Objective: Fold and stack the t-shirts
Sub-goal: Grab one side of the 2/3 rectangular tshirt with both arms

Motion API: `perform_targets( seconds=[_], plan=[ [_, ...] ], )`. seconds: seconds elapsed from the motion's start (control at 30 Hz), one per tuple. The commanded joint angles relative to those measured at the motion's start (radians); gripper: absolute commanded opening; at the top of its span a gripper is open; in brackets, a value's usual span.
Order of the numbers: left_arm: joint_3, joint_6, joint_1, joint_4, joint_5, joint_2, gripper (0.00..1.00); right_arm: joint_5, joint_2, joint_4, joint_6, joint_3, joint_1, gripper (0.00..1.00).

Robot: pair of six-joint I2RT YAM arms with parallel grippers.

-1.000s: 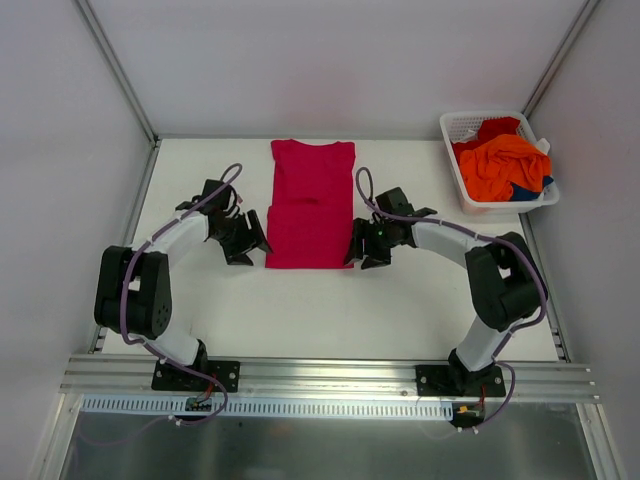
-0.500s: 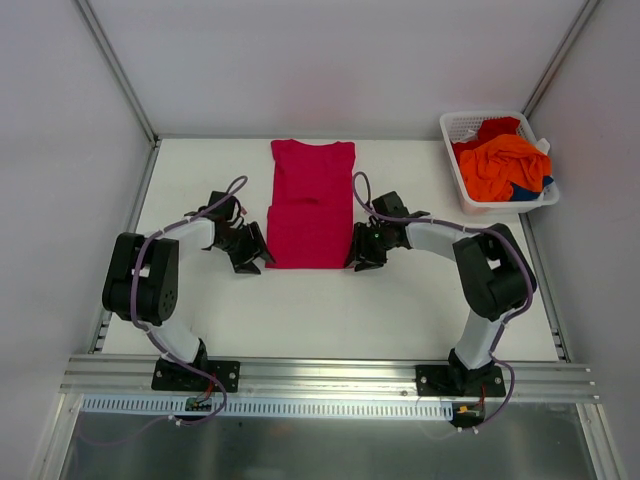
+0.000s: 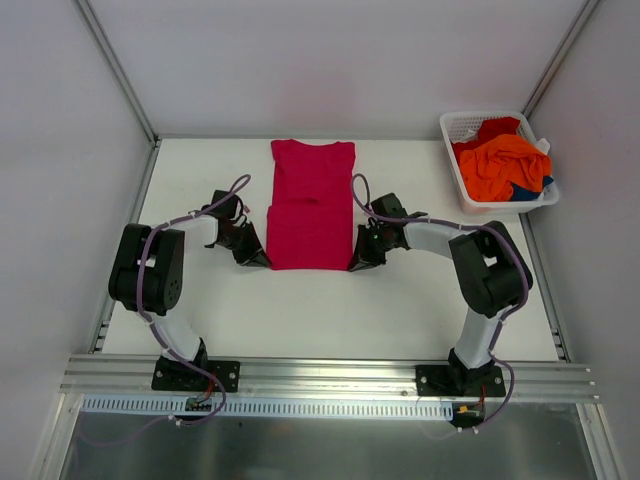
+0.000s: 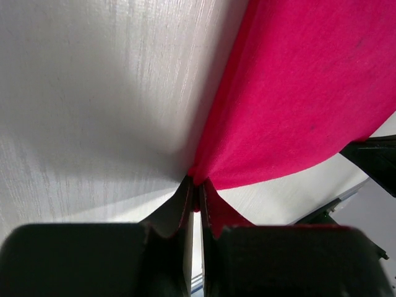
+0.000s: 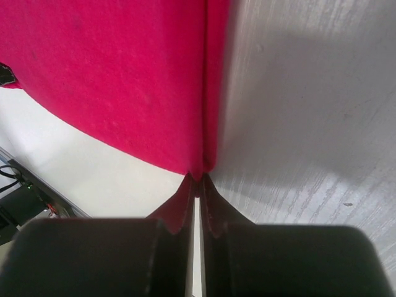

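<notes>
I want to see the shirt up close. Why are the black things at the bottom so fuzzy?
In both wrist views the tool sits too near the lens, so it blurs; the pink shirt shows its weave. In the top view everything looks evenly sharp.

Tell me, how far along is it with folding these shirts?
Early on. The pink t-shirt lies flat on the table, its sides apparently folded in already. The left gripper and right gripper have each pinched shut on a near corner of it, probably to fold it further. No stack exists yet, and the orange t-shirt and others wait crumpled in the white basket.
</notes>
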Motion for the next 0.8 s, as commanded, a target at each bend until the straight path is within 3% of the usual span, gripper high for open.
perform_targets(
  seconds=[0.0,0.27,0.43,0.77],
  plan=[
    [-0.022,0.019,-0.004,-0.002,-0.038,0.007,0.0,0.016,-0.018,-0.023,-0.021,-0.017,0.005,0.0],
    [-0.251,-0.061,-0.004,-0.001,-0.096,-0.217,0.0,0.019,-0.16,0.004,-0.005,-0.202,0.015,0.0],
    [-0.398,-0.133,-0.047,-0.002,-0.123,-0.386,0.0,0.074,-0.311,0.009,0.046,-0.357,0.096,0.0],
    [-0.512,-0.456,-0.309,-0.203,-0.191,-0.811,0.0,0.203,-0.688,-0.123,0.236,-0.5,0.291,0.0]
  ],
)
